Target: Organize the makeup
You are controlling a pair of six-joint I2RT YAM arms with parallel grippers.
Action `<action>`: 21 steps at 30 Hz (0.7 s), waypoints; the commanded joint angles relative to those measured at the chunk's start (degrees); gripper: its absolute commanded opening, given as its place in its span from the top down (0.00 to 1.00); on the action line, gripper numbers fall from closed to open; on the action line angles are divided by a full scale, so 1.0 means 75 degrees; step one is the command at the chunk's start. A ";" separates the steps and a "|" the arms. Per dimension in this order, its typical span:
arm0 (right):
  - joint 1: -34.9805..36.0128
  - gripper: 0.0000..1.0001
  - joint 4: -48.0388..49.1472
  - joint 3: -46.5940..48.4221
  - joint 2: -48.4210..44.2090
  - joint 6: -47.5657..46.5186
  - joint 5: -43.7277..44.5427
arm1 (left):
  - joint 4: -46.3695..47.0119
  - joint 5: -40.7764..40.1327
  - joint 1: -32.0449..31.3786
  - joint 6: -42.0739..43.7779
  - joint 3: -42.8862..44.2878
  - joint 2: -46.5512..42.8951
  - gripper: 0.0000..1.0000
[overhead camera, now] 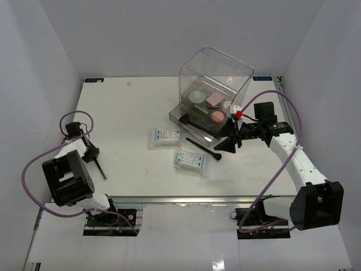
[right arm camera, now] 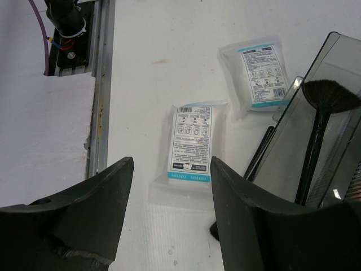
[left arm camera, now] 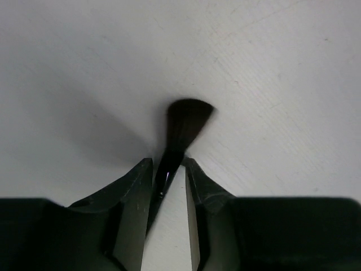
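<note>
- Between the left gripper (left arm camera: 168,165) fingers: thin black brush (left arm camera: 179,132), jaws still closing on the handle. Its flared bristle head pokes out past the fingertips, close over the white table (left arm camera: 271,68); can't tell if it touches.
- Top view: left gripper (overhead camera: 93,153) and its black brush (overhead camera: 100,168) are well apart from the other makeup.
- Right gripper (right arm camera: 170,164): jaws part open, holding nothing, over the table.
- Dead ahead of its fingertips, in line with the gap: near sachet (right arm camera: 192,144), white-blue, flat on the table.
- Further out and right in the wrist view: far sachet (right arm camera: 258,73).
- Just off its right finger: loose brush (right arm camera: 258,155) on the table, running alongside the grey drawer (right arm camera: 293,164).
- In that drawer: fan brush (right arm camera: 321,130), fan head pointing away from the gripper.
- Top view: clear box (overhead camera: 217,68) just beyond the right gripper (overhead camera: 228,144). Its drawers hold a white round pad (overhead camera: 197,95), pink square puff (overhead camera: 213,100) and pink round puff (overhead camera: 218,117).
</note>
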 commanded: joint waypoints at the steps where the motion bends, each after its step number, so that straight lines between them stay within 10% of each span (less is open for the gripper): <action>1: -0.0101 0.37 0.0029 -0.0036 -0.0193 -0.0118 -0.0300 | -0.0004 0.1651 -0.0038 -0.0066 -0.0040 0.0023 0.70; 11: -0.0406 0.36 0.0024 -0.0137 -0.0446 -0.0158 -0.0358 | 0.1259 0.5068 -0.0049 -0.0825 -0.0508 -0.0584 0.92; 21: -0.0527 0.36 0.0046 -0.0191 -0.0451 -0.0183 -0.0340 | 0.3698 0.6454 -0.1756 -0.3517 -0.1111 -0.2245 0.94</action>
